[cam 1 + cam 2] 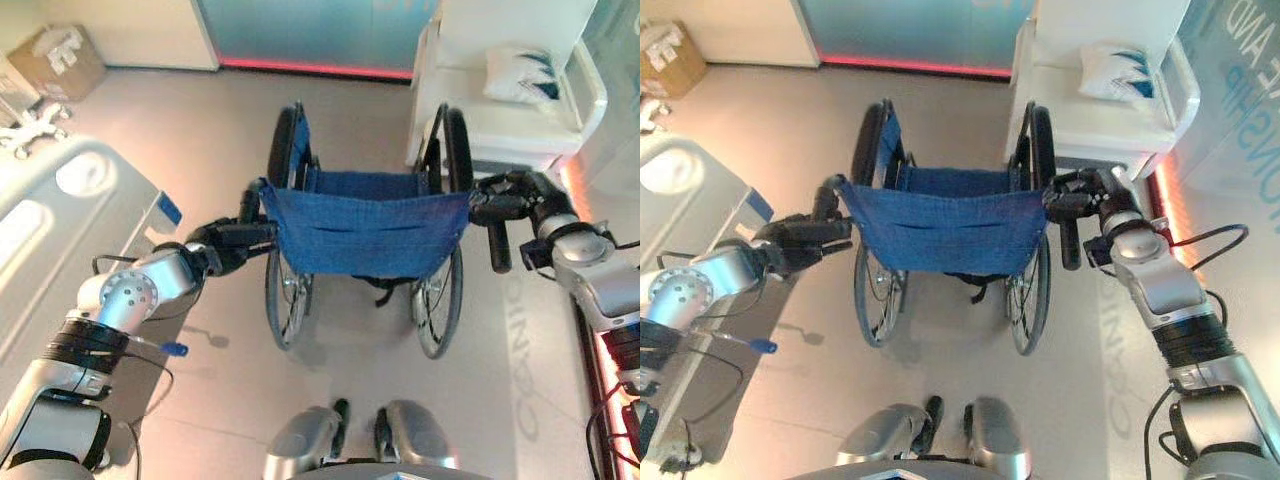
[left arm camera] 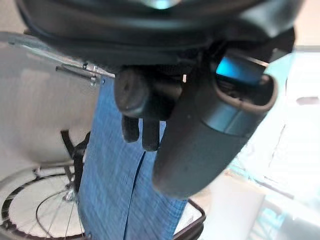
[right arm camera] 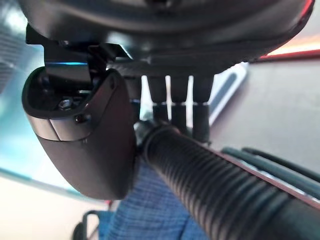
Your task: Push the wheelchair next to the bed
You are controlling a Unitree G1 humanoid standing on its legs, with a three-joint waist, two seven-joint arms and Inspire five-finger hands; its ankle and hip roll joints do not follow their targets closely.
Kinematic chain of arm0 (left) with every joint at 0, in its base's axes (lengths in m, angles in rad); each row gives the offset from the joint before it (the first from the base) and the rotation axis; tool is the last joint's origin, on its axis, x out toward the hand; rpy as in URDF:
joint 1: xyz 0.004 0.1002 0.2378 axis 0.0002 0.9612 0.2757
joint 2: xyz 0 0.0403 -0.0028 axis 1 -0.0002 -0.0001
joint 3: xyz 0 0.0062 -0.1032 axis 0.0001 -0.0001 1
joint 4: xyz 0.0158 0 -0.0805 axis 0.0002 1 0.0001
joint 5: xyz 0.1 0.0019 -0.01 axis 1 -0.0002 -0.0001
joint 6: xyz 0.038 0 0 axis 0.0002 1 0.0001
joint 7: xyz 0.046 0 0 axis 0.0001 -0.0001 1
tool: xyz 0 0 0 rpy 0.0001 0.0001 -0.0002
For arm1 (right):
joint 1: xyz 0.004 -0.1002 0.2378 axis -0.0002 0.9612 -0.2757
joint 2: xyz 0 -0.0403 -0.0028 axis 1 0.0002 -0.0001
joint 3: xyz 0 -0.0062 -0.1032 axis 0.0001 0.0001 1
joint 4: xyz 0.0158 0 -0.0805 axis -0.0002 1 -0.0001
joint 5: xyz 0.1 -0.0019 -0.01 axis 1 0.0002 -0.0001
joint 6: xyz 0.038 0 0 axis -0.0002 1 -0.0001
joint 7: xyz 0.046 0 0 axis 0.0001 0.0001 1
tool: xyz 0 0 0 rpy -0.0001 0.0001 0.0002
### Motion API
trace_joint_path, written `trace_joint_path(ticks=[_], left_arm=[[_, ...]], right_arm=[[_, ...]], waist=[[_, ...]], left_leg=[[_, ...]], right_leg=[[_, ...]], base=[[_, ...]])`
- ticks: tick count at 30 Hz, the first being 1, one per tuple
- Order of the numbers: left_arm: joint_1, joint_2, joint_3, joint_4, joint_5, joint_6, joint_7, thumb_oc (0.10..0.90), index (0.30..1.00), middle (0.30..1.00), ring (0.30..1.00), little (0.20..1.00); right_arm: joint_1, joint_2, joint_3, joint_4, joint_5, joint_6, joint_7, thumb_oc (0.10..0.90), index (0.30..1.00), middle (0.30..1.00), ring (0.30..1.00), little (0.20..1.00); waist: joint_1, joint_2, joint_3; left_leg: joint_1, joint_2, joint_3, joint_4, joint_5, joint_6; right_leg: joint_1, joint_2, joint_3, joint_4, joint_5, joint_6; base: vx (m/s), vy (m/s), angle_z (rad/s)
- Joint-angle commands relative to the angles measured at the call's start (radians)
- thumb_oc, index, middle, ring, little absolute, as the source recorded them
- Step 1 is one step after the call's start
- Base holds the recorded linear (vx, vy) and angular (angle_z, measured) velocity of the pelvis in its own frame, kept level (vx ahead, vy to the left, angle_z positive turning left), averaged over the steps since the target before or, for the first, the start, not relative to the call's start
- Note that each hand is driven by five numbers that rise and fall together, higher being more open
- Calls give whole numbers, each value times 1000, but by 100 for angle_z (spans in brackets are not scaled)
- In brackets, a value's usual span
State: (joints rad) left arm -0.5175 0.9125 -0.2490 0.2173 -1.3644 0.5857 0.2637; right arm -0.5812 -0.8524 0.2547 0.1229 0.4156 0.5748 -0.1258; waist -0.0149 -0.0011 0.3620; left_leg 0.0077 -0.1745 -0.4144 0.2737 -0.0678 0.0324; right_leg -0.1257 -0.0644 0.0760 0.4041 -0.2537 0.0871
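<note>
Standing on grey floor (image 1: 150, 110), wheelchair (image 1: 365, 235) sits between bed (image 1: 60, 215) and white armchair (image 1: 510, 105).

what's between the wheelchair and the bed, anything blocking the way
Nothing visible. The wheelchair stands on open floor with the bed to the robot's left, and the strip of floor between them looks bare. The left hand and right hand are at its push handles.

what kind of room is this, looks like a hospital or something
Probably a care or hospital-style demo room: a blue-seated wheelchair stands on a smooth floor, part of a pale bed shows on the robot's left, and a white armchair with a cushion sits ahead on the right.
</note>
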Motion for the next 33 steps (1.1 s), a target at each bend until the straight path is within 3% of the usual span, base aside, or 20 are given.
trace_joint_path(ticks=[1,5,12,13,16,18,20,21,22,23,24,25,26,27,28,29,30,31,33], left_arm=[[-165,74,214,-51,13,-202,-7,400,300,300,300,300],[-131,64,234,-48,26,-221,-27,400,300,300,300,300],[-73,26,274,-70,41,-228,-40,400,300,300,300,300],[-69,20,275,-63,46,-233,-50,400,300,300,300,300],[-74,23,278,-60,42,-231,-50,400,300,300,300,300],[-87,15,262,-41,48,-250,-50,400,300,300,300,300],[-93,5,242,-22,55,-280,-61,400,300,300,300,300],[-101,2,222,-5,58,-305,-70,400,300,300,300,300],[-105,2,216,-1,57,-308,-72,400,300,300,300,300],[-116,-1,204,9,57,-316,-77,400,300,300,300,300],[-118,-2,202,11,57,-317,-78,400,300,300,300,300],[-144,-14,181,28,61,-322,-84,400,300,300,300,300],[-152,-16,176,32,62,-323,-82,400,300,300,300,300],[-183,-16,158,48,61,-314,-78,400,300,300,300,300],[-210,-14,141,63,57,-311,-67,400,300,300,300,300],[-210,-14,141,63,57,-311,-67,400,300,300,300,300],[-230,-7,134,75,62,-291,-50,400,300,300,300,300],[-231,-3,134,81,64,-290,-46,400,300,300,300,300],[-236,26,140,120,55,-298,-56,400,300,300,300,300]], right_arm=[[-172,39,116,-25,63,-93,110,400,300,300,300,300],[-181,34,144,-23,80,-102,100,400,300,300,300,300],[-167,34,163,-58,79,-88,77,400,300,300,300,300],[-175,36,167,-59,82,-83,69,400,300,300,300,300],[-200,45,181,-51,87,-76,63,400,300,300,300,300],[-226,63,209,-29,76,-83,62,400,300,300,300,300],[-236,78,233,-2,65,-107,54,400,300,300,300,300],[-231,90,244,14,56,-128,46,400,300,300,300,300],[-230,92,245,19,54,-133,45,400,300,300,300,300],[-225,97,248,32,51,-146,41,400,300,300,300,300],[-225,97,248,34,51,-147,40,400,300,300,300,300],[-219,101,251,53,47,-162,38,400,300,300,300,300],[-218,102,251,57,47,-165,39,400,300,300,300,300],[-230,110,255,89,51,-177,47,400,300,300,300,300],[-242,117,261,114,56,-185,59,400,300,300,300,300],[-242,117,261,114,56,-185,59,400,300,300,300,300],[-254,113,272,136,68,-196,73,400,300,300,300,300],[-256,111,274,139,72,-200,77,400,300,300,300,300],[-268,101,282,151,101,-211,82,400,300,300,300,300]], waist=[[107,-37,-117],[115,-59,-130],[121,-95,-129],[129,-96,-125],[149,-88,-124],[159,-72,-123],[168,-54,-120],[171,-43,-120],[172,-43,-120],[172,-44,-122],[173,-44,-123],[165,-53,-137],[162,-56,-141],[167,-67,-159],[175,-79,-170],[175,-79,-170],[185,-98,-186],[188,-104,-191],[201,-123,-207]], left_leg=[[-1,146,230,106,-47,-42],[0,227,228,132,10,-49],[-98,250,288,353,89,-31],[-130,220,266,389,81,-21],[-150,149,246,352,81,-17],[-152,108,280,199,123,-39],[-169,79,351,54,165,-54],[-202,61,460,-26,197,-58],[-207,58,486,-36,200,-56],[-220,54,555,-49,199,-49],[-222,54,564,-50,198,-48],[-231,40,647,-31,148,-32],[-230,38,666,-23,128,-23],[-223,32,673,-33,99,12],[-211,11,648,-44,79,30],[-211,11,648,-44,79,30],[-198,0,658,-52,58,61],[-196,-3,655,-60,57,68],[-172,-14,654,-105,58,89]], right_leg=[[80,-64,-46,-231,315,52],[106,-12,-111,-224,263,0],[166,82,-152,-215,221,-69],[180,95,-143,-214,218,-75],[205,124,-130,-212,202,-78],[230,154,-133,-205,192,-75],[258,185,-140,-202,177,-77],[288,216,-156,-204,166,-80],[294,220,-158,-205,164,-81],[305,231,-172,-208,160,-82],[305,232,-173,-208,159,-82],[317,237,-201,-208,141,-77],[319,237,-210,-204,135,-76],[307,243,-226,-191,148,-70],[313,234,-233,-167,173,-47],[313,234,-233,-167,173,-47],[311,223,-240,-120,245,-9],[310,223,-236,-99,270,4],[286,221,-221,33,437,98]], base=[[105,-378,71],[121,-432,62],[110,-326,60],[116,-191,8],[131,-118,-2],[196,-76,11],[236,-87,14],[234,-100,14],[249,-117,21],[121,-55,31],[281,-79,17],[264,-48,-9],[333,-83,-32],[282,-60,-9],[221,-53,-3],[346,-43,-14],[290,-39,-13],[413,-46,13],[336,-41,36]])
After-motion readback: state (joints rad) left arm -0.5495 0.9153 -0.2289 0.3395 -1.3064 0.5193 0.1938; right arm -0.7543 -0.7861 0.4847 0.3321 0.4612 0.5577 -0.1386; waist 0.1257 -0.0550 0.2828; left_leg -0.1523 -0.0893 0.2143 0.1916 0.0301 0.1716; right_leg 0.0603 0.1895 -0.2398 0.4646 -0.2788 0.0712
